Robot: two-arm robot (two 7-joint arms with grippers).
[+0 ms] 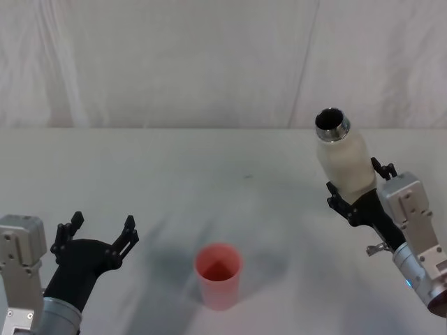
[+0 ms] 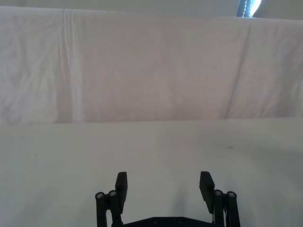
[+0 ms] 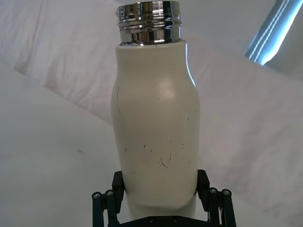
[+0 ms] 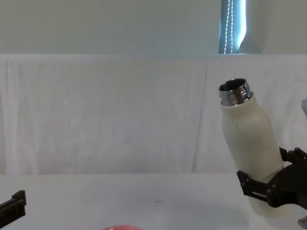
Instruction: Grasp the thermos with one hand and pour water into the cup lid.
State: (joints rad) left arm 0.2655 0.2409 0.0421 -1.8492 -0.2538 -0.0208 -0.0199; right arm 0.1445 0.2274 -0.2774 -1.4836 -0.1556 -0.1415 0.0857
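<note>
— Right gripper [image 1: 357, 199] is clamped around the lower body of the thermos [image 1: 343, 164]; the bottle is lifted off the counter [image 1: 209, 181] and leans its steel neck toward the robot's left; the mouth is uncapped and dark inside.

— And the left gripper [image 1: 98, 236]?

— Low at the near left, fingers spread wide, pinching nothing; it looks parked.

— Where is the cup lid [image 1: 219, 275]?

— Upright on the counter near the front, between the two arms, well apart from the thermos and lower than its mouth; I judge the grasp and lift done, the pour only starting.

— So what does the next move call for?

— Carrying the neck across until it hangs over the pink rim, then tipping further; the cup is small, so an early tilt would likely spill onto the counter.

— Anything you cannot make out?

— Whether any water is in the bottle; its base is hidden by the gripper in the right wrist view, and the chest view cuts the cup down to a sliver of rim.
</note>
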